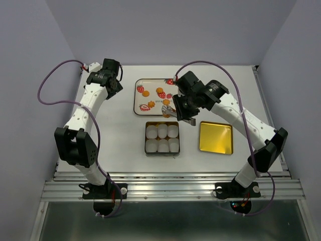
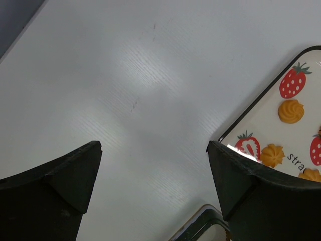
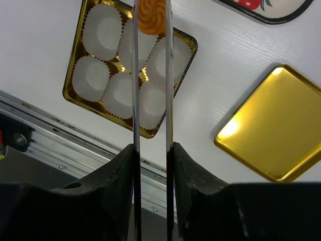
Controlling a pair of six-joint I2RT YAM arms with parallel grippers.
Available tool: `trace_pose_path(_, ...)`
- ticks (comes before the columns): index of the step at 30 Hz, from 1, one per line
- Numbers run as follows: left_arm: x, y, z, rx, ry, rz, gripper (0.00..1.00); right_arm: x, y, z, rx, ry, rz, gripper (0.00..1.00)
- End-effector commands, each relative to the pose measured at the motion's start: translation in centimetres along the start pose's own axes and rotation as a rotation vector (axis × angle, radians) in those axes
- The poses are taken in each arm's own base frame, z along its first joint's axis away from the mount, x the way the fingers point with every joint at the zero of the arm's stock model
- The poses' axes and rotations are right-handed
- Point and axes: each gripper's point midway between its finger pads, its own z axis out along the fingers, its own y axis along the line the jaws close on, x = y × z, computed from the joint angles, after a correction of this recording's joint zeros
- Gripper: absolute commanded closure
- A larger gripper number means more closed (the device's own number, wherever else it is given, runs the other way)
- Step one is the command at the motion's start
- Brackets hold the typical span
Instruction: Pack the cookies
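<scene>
Right gripper (image 3: 152, 150) clamps slim metal tongs (image 3: 135, 75) pinching an orange-yellow flower-shaped cookie (image 3: 151, 17) over the square gold tin (image 3: 146, 134) — next, lower it into a white paper cup (image 3: 95, 30). Left gripper (image 2: 154, 146) gapes, empty.

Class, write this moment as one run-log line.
right gripper: shut on tongs | cookie: in tongs, near tin | cups: empty | left gripper: open

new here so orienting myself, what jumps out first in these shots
The right jaws clamp long metal tongs holding one orange cookie near a gold tin of six empty white paper cups. More cookies lie on the strawberry tray beyond; a gold lid sits right of the tin.
</scene>
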Motion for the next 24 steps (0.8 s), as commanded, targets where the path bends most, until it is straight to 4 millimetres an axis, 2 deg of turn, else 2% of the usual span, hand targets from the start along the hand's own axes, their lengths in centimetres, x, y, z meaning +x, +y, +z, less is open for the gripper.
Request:
trace_pose_path(1,-1.7,-0.7,-0.4,0.008,-0.065,-0.042,0.01,0.1,0.0,-1.7,0.004,-0.078,0.024,0.62)
trace_pose_path(3,-1.8,-0.9,-0.3,0.012,-0.070,-0.046,0.01,0.6,-0.4,-1.9,0.011,-0.076,0.026,0.62)
trace_pose_path(7,-1.8,-1.1,-0.1,0.014,-0.075,-0.050,0.01,1.6,0.4,-2.1,-0.001,-0.064,0.001,0.62)
trace_pose_path(15,-1.3,-1.0,0.4,0.003,-0.078,-0.052,0.01,3.6,0.7,-0.8,-0.001,-0.017,-0.037,0.62)
trace_pose_path(18,-1.0,-0.9,0.6,0.001,-0.077,-0.051,0.01,4.3,0.0,-0.5,0.028,0.004,-0.048,0.62)
trace_pose_path(24,-0.1,-0.3,0.7,-0.007,-0.069,-0.043,0.01,5.0,0.6,-0.2,0.015,0.015,-0.057,0.62)
